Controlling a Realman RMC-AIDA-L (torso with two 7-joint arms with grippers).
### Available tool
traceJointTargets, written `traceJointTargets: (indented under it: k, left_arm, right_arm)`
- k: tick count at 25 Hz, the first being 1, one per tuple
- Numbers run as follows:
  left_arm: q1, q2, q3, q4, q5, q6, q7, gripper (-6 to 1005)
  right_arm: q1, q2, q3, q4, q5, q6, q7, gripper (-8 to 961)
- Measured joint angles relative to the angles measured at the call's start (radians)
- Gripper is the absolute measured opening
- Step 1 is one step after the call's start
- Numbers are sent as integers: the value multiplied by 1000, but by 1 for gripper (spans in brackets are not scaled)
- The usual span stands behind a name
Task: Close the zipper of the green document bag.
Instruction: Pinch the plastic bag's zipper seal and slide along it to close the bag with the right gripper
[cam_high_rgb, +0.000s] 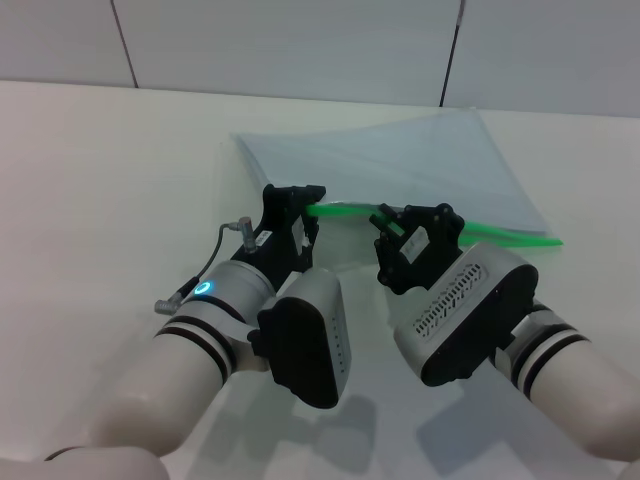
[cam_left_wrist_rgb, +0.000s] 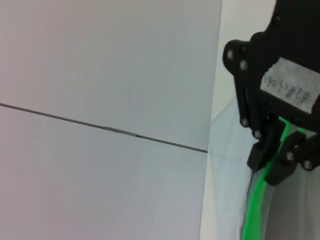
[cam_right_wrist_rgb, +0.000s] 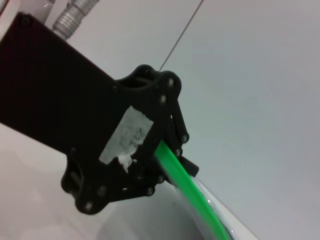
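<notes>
Flat translucent document bag (cam_high_rgb: 400, 165), green zipper (cam_high_rgb: 350, 212) nearside.

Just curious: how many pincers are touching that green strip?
2: the left pincer grips the zipper at its left end; the right pincer clamps it just beside.

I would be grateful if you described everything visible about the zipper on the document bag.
The zipper is a thin, bright green plastic-looking strip along the near edge of the clear document bag, which is held up off the white table at that edge. The left gripper clamps its left end; the right gripper pinches it further along. No slider is visible.
</notes>
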Motion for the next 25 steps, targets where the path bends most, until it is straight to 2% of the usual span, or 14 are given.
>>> traceJointTargets:
  k: [12,25]
  left_arm:
    - [8,7,0,14,0,-21,-18,55]
    - [22,28,1,54,31,-40,-35,55]
  right_arm:
    - [-8,0,1,12,0,-1,8,87]
    - [-10,0,2,37,15,1,27,87]
